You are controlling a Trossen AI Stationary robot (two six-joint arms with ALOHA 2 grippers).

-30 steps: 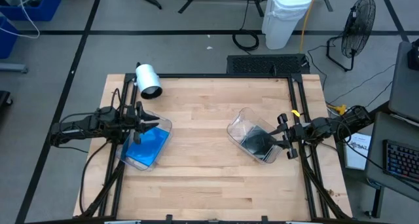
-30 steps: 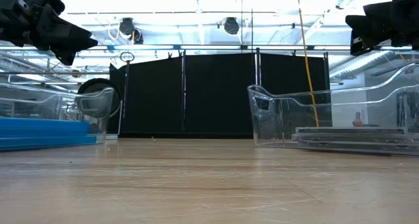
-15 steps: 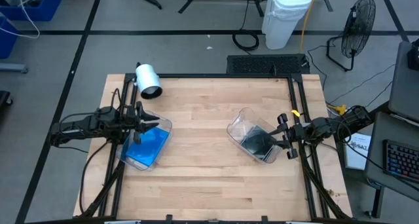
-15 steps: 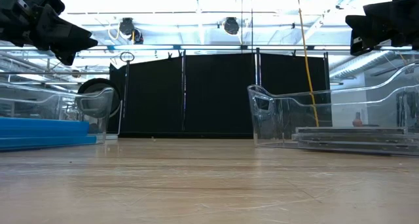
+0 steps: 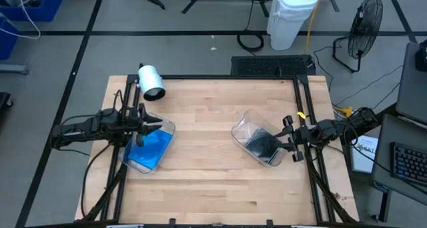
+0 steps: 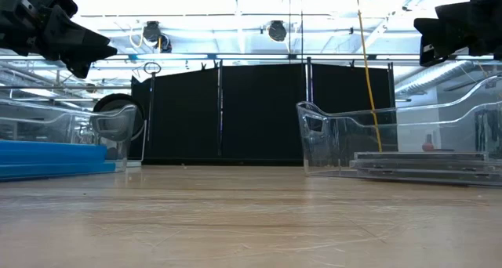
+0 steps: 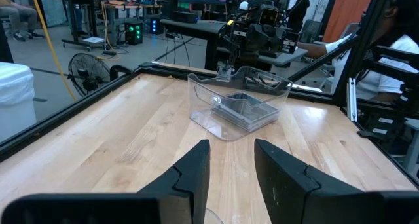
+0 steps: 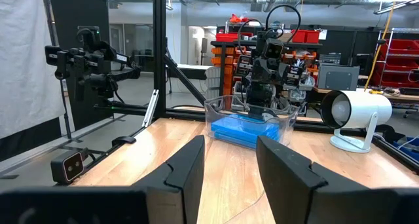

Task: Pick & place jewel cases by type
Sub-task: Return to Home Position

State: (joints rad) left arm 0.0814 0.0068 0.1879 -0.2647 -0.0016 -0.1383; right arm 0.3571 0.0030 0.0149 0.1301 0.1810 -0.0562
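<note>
Blue jewel cases lie flat in the left bin, dark jewel cases flat in the right bin — both stacks askew to the table edges. Left gripper and right gripper hover by their bins — 2 pairs of jaws narrowly parted, empty.

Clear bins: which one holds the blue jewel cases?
The bin below the left gripper holds blue cases; the other bin holds dark cases.
</note>
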